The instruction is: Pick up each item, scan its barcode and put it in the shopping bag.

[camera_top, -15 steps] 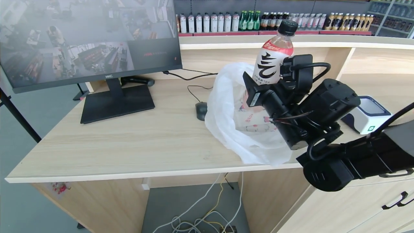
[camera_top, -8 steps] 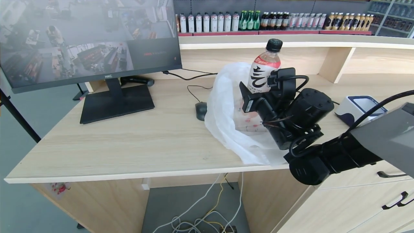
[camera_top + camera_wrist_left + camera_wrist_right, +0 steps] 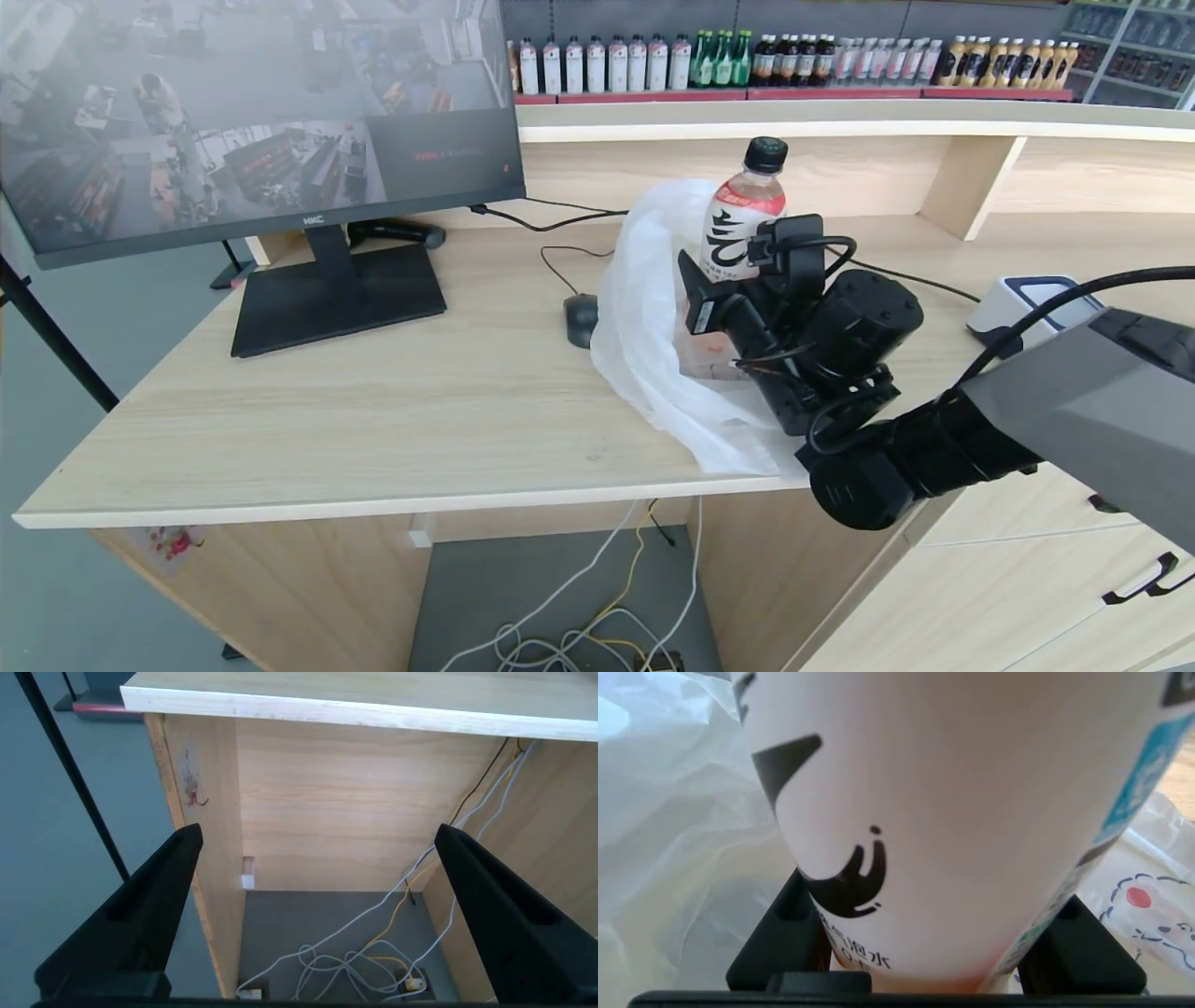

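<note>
Right pincer [image 3: 742, 280] clamped on lower body of bottle [image 3: 744, 219]. Bottle upright, long axis vertical, black cap up, at the open mouth of white shopping bag [image 3: 644, 345] on bench [image 3: 420, 401]. Left pincer [image 3: 318, 840] wide apart, empty, low before bench front

- You'll see the bottle [image 3: 740, 219] is clear plastic under a smooth white label [image 3: 728, 241] (cap [image 3: 766, 154] dark and ridged).
- Your bag [image 3: 644, 327] is thin, translucent white plastic, crinkled.
- The counter [image 3: 420, 411] looks like pale wood grain, smooth and matt.
- The monitor [image 3: 252, 112] screen is glossy.
</note>
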{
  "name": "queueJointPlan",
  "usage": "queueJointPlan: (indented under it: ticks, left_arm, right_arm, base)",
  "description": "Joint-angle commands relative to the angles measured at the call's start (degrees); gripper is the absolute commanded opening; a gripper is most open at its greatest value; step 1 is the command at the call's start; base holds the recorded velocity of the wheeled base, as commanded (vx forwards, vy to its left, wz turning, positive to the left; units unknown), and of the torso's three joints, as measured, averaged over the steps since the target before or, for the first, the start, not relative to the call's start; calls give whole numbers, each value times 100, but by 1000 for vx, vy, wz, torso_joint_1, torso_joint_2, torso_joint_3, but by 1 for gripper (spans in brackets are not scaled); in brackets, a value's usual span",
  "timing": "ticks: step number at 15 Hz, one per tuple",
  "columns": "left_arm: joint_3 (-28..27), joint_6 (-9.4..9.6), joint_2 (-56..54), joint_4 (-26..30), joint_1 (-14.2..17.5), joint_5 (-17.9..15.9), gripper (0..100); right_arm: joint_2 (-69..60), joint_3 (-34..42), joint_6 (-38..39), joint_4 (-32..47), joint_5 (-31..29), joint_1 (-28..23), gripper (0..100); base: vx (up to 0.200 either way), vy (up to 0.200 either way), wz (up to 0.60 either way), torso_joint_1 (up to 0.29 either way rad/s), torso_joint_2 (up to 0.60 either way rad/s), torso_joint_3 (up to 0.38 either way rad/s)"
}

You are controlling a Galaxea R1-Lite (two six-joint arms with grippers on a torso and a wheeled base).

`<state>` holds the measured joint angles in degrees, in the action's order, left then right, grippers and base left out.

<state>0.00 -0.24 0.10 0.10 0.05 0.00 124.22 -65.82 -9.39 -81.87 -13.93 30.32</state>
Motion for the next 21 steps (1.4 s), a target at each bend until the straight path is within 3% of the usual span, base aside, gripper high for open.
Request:
queueJointPlan:
  ticks: [1,21]
  left_arm:
    - [0,-2,-1,-1,4,0,100]
    - [0,-20,-1,-1,4,0,100]
  right_arm:
    - [67,-63,-2,-4,-4,9,0]
    - [260,201,25,-13,5,18,0]
  base:
    - [0,0,0,0,0,0]
    - [0,0,0,0,0,0]
